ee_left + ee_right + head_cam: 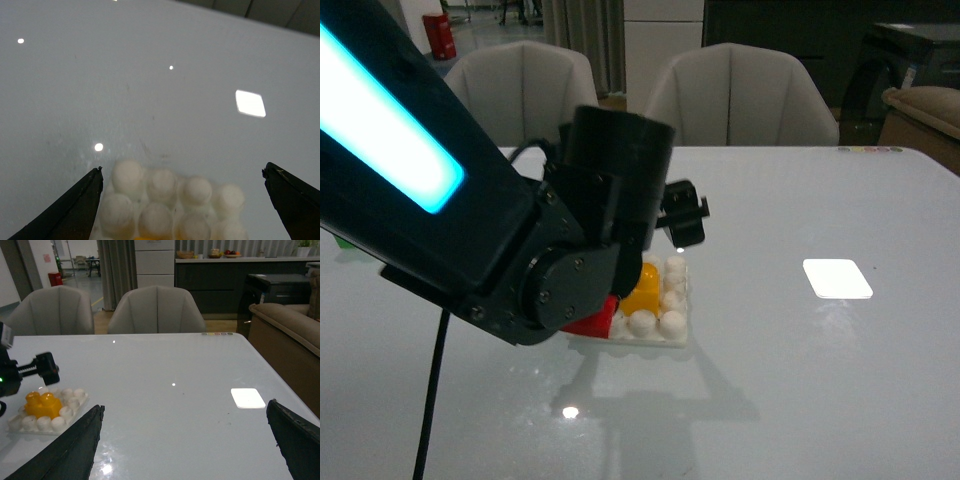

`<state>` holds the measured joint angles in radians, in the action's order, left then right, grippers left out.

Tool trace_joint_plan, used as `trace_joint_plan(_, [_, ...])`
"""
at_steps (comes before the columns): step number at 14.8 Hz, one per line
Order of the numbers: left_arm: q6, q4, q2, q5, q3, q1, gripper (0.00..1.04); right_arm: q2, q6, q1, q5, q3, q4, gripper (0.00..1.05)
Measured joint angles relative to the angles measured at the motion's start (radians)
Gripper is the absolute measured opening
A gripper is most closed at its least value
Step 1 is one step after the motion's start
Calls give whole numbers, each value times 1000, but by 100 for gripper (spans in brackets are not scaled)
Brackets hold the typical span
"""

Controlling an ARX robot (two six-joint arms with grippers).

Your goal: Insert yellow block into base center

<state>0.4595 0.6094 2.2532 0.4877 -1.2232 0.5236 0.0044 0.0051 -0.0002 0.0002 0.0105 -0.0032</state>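
Note:
The yellow block [645, 288] stands on the white studded base [667, 326], near its middle, with white studs showing around it. My left arm hangs right over the base and hides its left part. In the left wrist view the left gripper [182, 171] is open, its fingers [75, 210] spread wider than the base [160, 200] below; only a yellow sliver [150, 238] of the block shows at the frame edge. The right gripper [185, 405] is open over bare table, far from the block [43, 404] and base [76, 401].
A red part of the left arm shows over the base's left. A white rectangle [837, 278] of reflected light shows on the table to the right. Two grey chairs [740, 95] stand behind the table's far edge, a sofa [290, 325] at the right.

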Motion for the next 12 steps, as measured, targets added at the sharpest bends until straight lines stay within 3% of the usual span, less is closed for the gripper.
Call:
trace_joint_plan(4, [-151, 229, -164, -87, 164, -52, 98, 0, 0, 0, 0, 0, 0, 98])
trace_joint_plan(5, [-214, 364, -193, -89, 228, -74, 92, 0, 0, 0, 0, 0, 0, 98])
trace_joint_plan(7, [-379, 527, -405, -169, 497, -197, 66, 0, 0, 0, 0, 0, 0, 98])
trace_joint_plan(9, [-419, 574, -576, -214, 668, -296, 46, 0, 0, 0, 0, 0, 0, 98])
trace_joint_plan(12, [-442, 558, -717, -309, 892, -331, 8, 0, 0, 0, 0, 0, 0, 98])
